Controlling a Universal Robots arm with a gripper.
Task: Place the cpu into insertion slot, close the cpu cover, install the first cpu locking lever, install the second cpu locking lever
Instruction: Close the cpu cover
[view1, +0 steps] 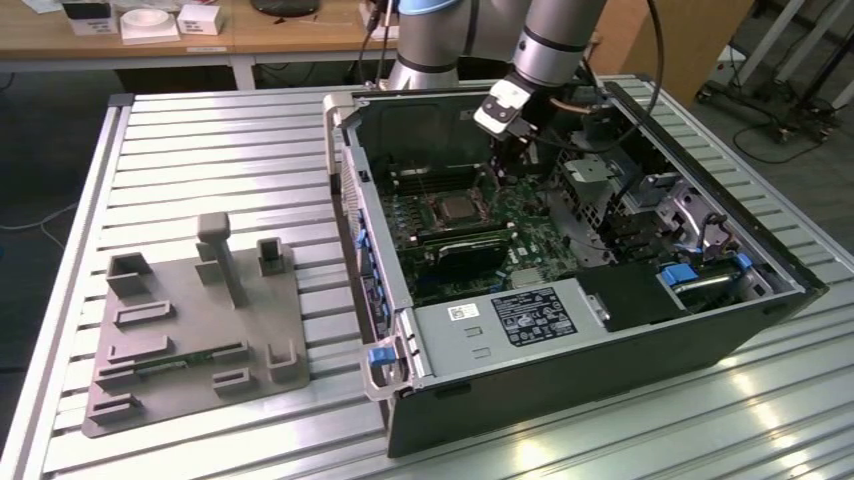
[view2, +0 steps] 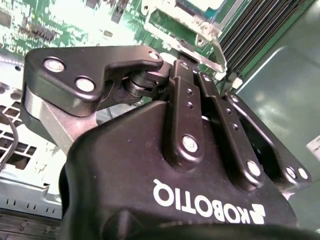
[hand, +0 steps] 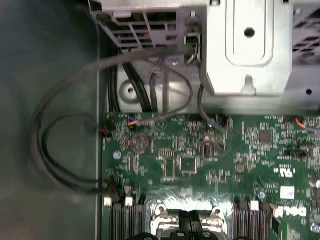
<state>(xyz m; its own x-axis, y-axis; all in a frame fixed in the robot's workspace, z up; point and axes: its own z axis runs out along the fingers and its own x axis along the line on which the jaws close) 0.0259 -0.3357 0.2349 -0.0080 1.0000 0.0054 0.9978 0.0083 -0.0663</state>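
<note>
Gripper (view1: 510, 165) hangs low inside the open computer case (view1: 561, 395), just beside the insertion slot (view1: 430, 212) toward the exterior view's right. Its fingertips (hand: 183, 226) are drawn together, with nothing visible between them, and they sit right at the socket's silver edge. The cpu (view1: 461, 208) lies seated in the slot as a grey square. The cpu cover (view2: 200, 27) stands raised beside it on the green board (hand: 200, 150). A grey fixture (view1: 187, 330) rests well apart on the slatted table (view1: 200, 140)
</note>
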